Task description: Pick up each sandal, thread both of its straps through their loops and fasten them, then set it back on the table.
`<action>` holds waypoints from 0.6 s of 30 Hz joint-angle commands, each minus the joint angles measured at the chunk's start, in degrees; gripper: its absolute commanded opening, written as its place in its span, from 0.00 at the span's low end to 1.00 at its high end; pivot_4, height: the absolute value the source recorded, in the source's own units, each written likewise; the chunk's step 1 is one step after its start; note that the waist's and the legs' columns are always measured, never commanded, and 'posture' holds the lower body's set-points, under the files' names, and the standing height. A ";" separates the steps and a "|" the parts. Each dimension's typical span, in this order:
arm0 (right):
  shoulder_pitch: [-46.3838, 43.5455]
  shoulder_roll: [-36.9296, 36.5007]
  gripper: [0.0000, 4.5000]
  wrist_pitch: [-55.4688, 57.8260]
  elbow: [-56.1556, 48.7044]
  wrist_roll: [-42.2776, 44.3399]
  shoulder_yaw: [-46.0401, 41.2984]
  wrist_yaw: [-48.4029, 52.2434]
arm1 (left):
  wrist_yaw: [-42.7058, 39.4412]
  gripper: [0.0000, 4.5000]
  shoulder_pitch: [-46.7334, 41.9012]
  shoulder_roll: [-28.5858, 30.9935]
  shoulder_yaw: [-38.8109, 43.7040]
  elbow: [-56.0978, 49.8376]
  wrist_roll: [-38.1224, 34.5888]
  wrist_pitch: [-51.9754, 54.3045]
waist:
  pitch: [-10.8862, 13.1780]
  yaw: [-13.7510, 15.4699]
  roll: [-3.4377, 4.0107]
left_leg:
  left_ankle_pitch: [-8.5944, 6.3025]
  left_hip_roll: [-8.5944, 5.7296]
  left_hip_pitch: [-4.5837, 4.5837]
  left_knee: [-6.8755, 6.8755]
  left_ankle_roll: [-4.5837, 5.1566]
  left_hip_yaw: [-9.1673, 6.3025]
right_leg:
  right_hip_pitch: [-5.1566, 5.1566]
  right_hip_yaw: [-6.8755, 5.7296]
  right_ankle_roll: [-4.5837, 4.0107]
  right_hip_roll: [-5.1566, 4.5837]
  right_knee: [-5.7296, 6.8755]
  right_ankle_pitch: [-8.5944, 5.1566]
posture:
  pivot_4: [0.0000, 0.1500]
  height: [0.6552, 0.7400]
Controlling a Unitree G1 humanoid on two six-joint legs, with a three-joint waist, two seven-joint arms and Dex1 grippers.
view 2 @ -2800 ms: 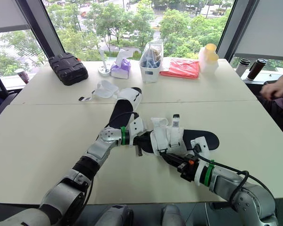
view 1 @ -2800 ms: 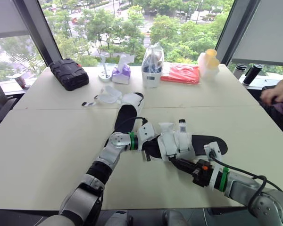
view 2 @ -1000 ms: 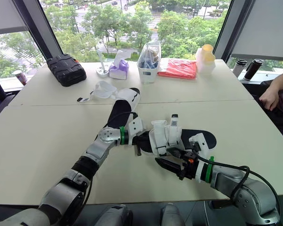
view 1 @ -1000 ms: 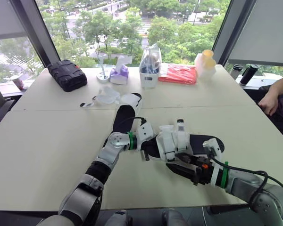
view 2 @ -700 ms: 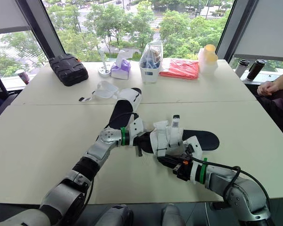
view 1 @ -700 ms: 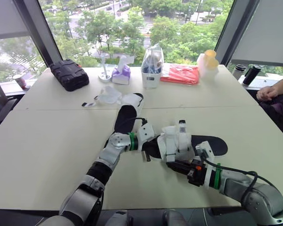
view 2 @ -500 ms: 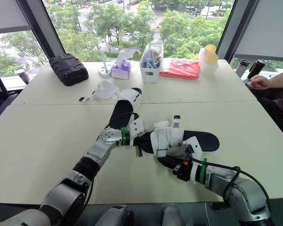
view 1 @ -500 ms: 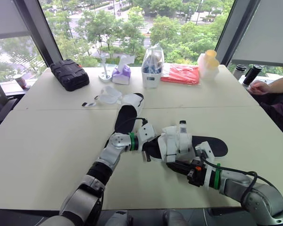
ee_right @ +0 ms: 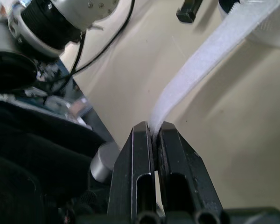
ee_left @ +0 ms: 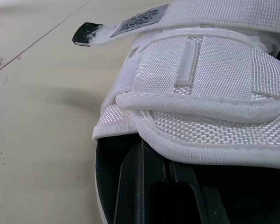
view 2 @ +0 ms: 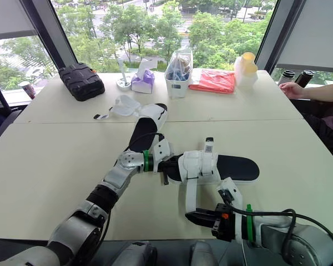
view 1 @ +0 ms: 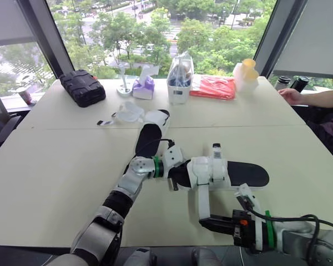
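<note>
While the right hand (ee_right: 154, 128) clamps the white strap (view 1: 203, 200) taut, the sandal (view 1: 245, 173) lies beyond it. The left hand (view 1: 175, 176) sits at its toe, grip unclear.

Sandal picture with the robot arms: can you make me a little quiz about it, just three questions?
1. True or false: the right gripper is shut on the white strap of the near sandal.
2. Pick one: the cloth at the window end of the table is A) red, B) blue, C) green.
3. Count: how many sandals can you see?

Key: 1 true; 2 A; 3 two.
</note>
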 commanded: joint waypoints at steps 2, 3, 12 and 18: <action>0.36 -1.66 0.01 0.91 -4.25 5.04 -1.41 1.78 | 0.56 0.00 -0.37 -0.60 -1.07 1.91 1.19 -0.73 | 0.00 0.04 0.00 | -0.01 0.00 -0.02 -0.02 0.02 -0.01 | 0.02 -0.01 0.00 0.00 -0.09 0.00 | 1.00 1.00; 0.07 -1.91 0.01 1.06 -4.52 5.91 -1.73 1.80 | 0.78 0.00 -0.60 -0.67 -1.05 2.25 1.36 -1.03 | 0.00 0.05 0.00 | -0.02 0.00 -0.03 -0.03 0.03 -0.01 | 0.03 -0.02 0.00 0.00 -0.14 0.01 | 1.00 1.00; -10.91 0.58 0.01 1.58 0.48 17.10 -4.39 -2.24 | 0.80 0.00 -0.85 -1.17 -1.25 3.44 1.79 -2.24 | 0.01 0.05 -0.01 | -0.08 -0.01 -0.03 -0.02 0.15 0.01 | 0.29 -0.01 0.26 -0.01 -0.63 0.22 | 1.00 1.00; -15.55 5.53 0.01 1.23 6.42 26.50 -4.99 -10.03 | 0.81 0.00 -0.21 -0.92 -1.13 2.81 1.63 -1.82 | 0.00 0.01 0.00 | -0.10 -0.03 -0.06 -0.03 0.17 -0.01 | 0.27 0.00 0.24 -0.01 -0.65 0.22 | 1.00 1.00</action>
